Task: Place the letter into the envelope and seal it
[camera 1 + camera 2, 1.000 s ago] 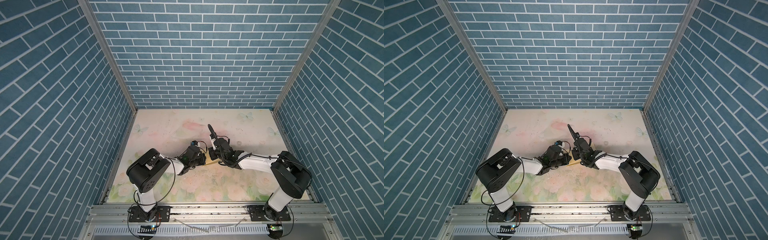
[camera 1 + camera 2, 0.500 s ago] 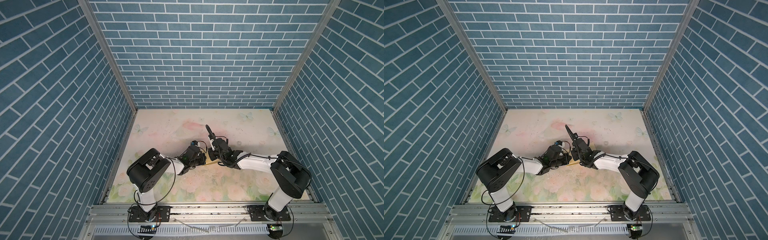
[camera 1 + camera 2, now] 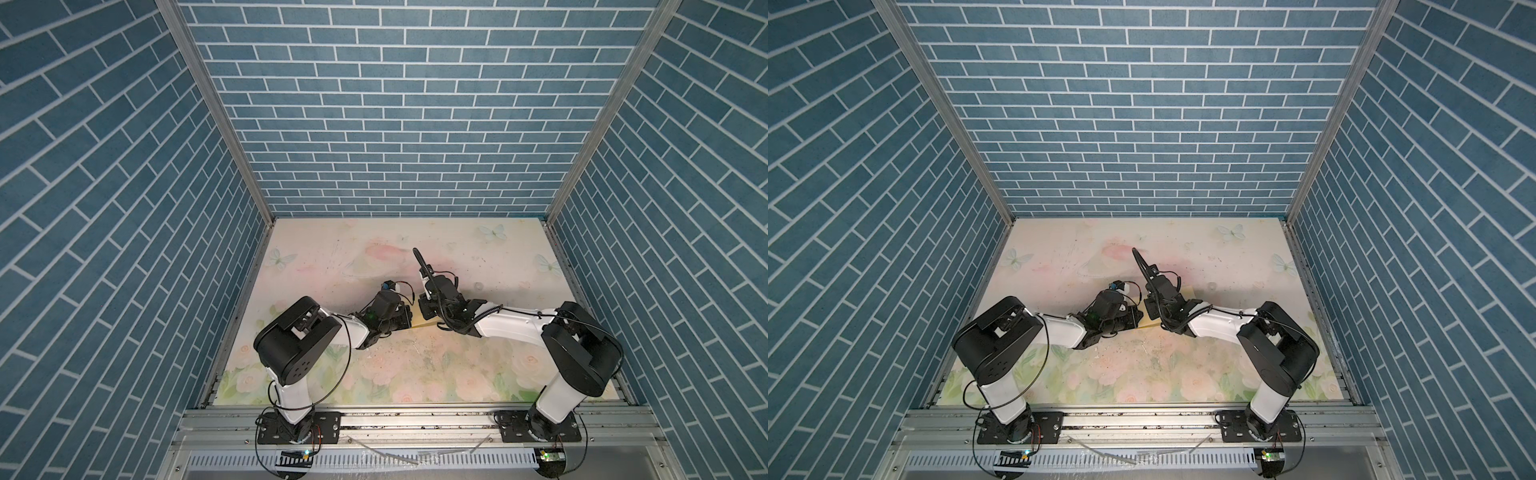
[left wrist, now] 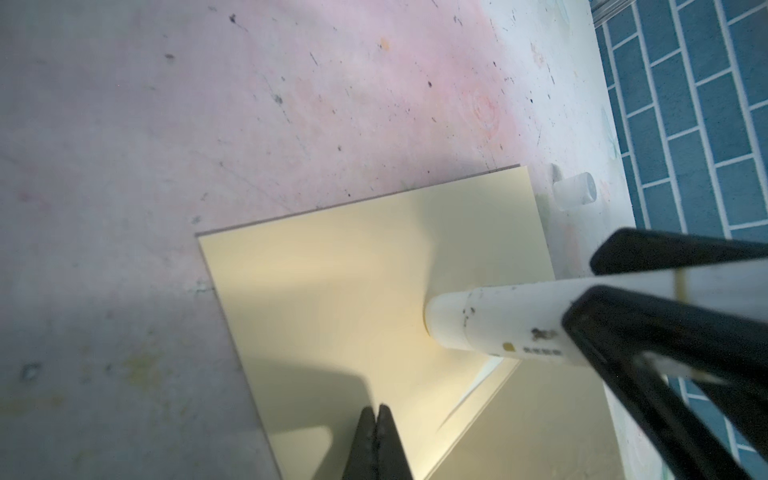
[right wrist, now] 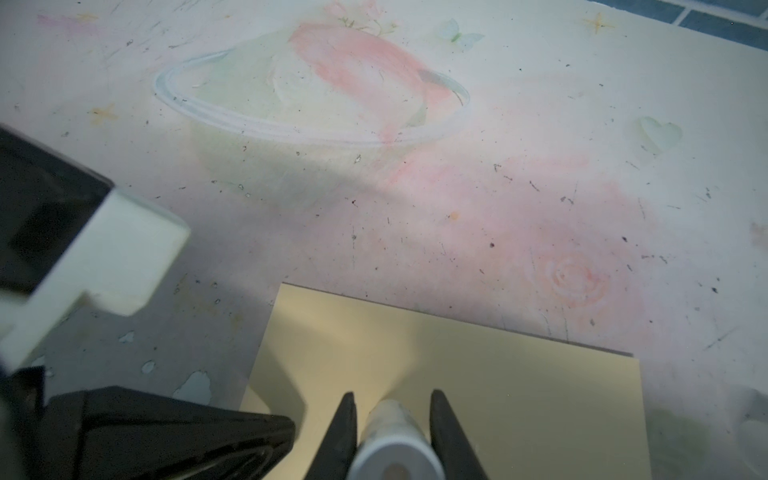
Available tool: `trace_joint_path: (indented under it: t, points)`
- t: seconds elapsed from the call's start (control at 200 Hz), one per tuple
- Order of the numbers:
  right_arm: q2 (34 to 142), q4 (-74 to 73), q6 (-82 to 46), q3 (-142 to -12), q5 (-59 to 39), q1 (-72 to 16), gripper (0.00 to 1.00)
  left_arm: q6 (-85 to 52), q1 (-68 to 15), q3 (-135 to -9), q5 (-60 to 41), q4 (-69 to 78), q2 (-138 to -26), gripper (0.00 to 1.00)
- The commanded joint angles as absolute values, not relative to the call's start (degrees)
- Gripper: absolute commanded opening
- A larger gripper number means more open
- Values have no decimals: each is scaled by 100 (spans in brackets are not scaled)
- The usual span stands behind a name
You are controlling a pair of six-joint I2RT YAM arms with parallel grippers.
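The right wrist has been nudged slightly since the earlier frame. In a top view, the envelope [image 3: 1149,321] is seen mid-table. In the left wrist view, it is pinned by the clenched, empty left gripper [image 4: 379,409]. In the right wrist view, a glue stick [image 5: 390,453] is clasped by the right gripper [image 5: 390,399]. Gluing is judged under way, with the flap to be folded next.

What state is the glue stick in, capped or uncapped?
Uncapped. The glue stick in the right gripper has its bare end on the envelope; a small translucent cap lies on the table beside it.
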State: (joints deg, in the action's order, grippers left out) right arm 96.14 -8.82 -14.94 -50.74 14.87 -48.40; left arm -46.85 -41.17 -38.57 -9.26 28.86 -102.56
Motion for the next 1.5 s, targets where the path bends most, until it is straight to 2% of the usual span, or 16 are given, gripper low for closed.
trace_joint_path:
  t: [0.0,0.57,1.495]
  points:
    - [9587,-470,-1204,-4988,2001,-4673,0,-4558,-4087,-3851,-665,2086,-10327,0]
    - [9458,-587,-1266,-4775,1952,-4510,0,-4308,-4314,-4446,16,694,-10370,0]
    - [9168,-379,-1222,-4422,2153,-4107,0,-4262,-4361,-4526,88,555,-10463,0]
